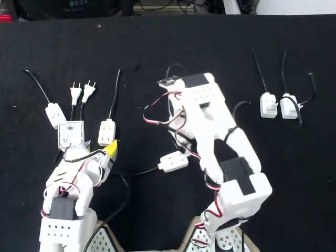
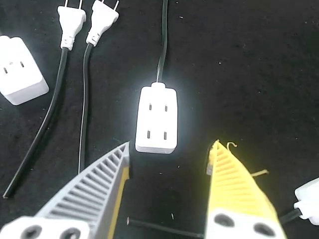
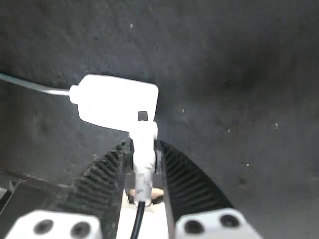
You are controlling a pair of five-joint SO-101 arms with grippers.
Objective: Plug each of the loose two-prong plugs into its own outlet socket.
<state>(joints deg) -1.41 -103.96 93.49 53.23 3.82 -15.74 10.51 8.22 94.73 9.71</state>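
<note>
My right gripper [image 3: 143, 147] is shut on a white two-prong plug [image 3: 143, 142], whose nose sits against the side of a white outlet socket [image 3: 117, 102]. In the high view that socket [image 1: 173, 161] lies mid-table beside the right arm. My left gripper [image 2: 169, 147] is open, its grey and yellow fingers just short of a white two-outlet socket [image 2: 157, 119] with a black cord. Two loose white plugs [image 2: 70, 20] [image 2: 102, 17] lie side by side beyond it, prongs pointing away. A third socket [image 2: 17, 69] rests beside them.
At the far right of the black table [image 1: 157, 47], two white sockets [image 1: 269, 105] [image 1: 289, 106] lie together with black cords trailing away. Black cords [image 1: 113, 94] run across the left side. A thin black cord [image 2: 164, 228] lies under the left gripper.
</note>
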